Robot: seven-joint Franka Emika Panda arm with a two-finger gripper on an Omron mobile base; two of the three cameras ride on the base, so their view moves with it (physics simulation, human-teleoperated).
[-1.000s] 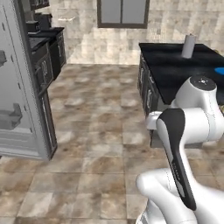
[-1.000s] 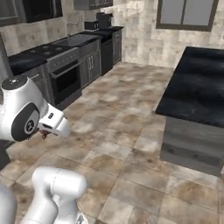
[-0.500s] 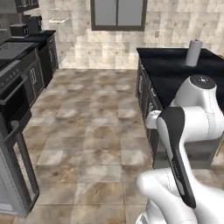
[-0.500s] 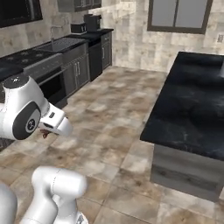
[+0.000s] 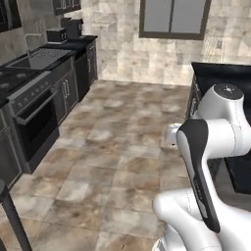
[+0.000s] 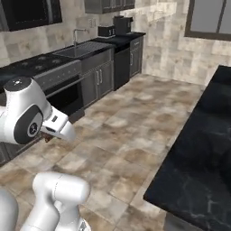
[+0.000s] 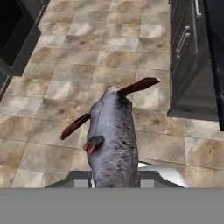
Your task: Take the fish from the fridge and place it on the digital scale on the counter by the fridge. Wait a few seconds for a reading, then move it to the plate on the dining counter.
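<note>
In the hand view a grey fish with reddish-brown fins and tail points away from me over the tiled floor. My gripper is shut on its near end, and the fish body covers the fingertips. From the right base camera, the white hand sits low beside the arm's shoulder, with a small brown bit of the fish peeking out under it. The dining counter is the large black veined top on the right, also seen at the right edge. The fridge except for its door handle, the digital scale and the plate are out of view.
A dark range with an oven door and a run of dark cabinets with a sink line the left wall. A coffee machine stands at the far end. Open tiled floor lies between them and the island. The fridge door's dark handle shows at lower left.
Both base views have swung as the base turned: the tall grey appliance at left has slid almost out of frame and the range has come in. The arm's pose and its grip look unchanged.
</note>
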